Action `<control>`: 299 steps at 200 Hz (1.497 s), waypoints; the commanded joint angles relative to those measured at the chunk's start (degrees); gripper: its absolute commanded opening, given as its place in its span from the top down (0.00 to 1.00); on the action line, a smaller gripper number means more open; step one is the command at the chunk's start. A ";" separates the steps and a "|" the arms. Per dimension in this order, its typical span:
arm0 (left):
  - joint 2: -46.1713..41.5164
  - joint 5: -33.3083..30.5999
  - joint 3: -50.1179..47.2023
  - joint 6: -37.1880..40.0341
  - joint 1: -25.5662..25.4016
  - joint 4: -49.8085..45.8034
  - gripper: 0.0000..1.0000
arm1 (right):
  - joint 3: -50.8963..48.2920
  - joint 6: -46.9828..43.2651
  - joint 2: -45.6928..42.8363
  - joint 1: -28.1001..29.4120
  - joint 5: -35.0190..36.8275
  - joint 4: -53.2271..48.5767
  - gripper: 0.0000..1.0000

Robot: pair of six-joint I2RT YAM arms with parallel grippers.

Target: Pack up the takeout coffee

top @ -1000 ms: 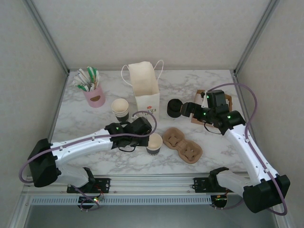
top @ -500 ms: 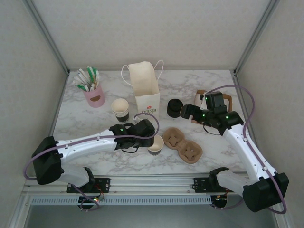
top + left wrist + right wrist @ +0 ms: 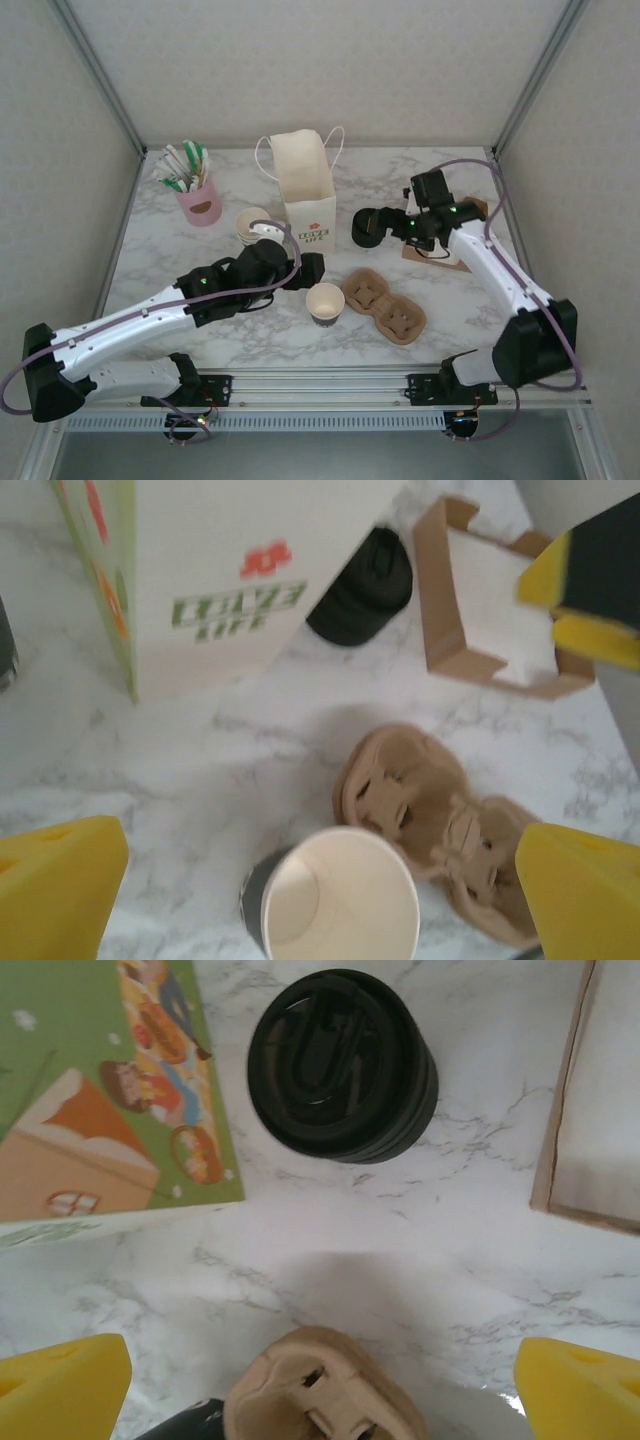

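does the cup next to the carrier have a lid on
No, the cup beside the carrier stands with an open mouth, its cream inside showing.

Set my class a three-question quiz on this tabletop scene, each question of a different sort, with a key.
1. True or false: the lidless cup stands upright.
2. Which thing is nearest that cup? A bag, B carrier, C straws.
3. Fill in: the left gripper has its jaws ____.
Key: 1 true; 2 B; 3 open.
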 commanded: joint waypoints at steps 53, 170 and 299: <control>-7.10 -13.14 -6.05 14.74 0.83 13.47 0.00 | 19.36 -1.20 16.90 0.97 15.95 -11.14 0.01; -12.87 10.12 -18.25 10.10 17.61 23.54 0.00 | 40.79 -8.60 36.66 2.63 6.86 -20.84 0.03; -12.80 14.80 -20.82 8.59 20.63 27.38 0.00 | 46.86 -7.66 43.95 4.00 8.74 -24.35 0.09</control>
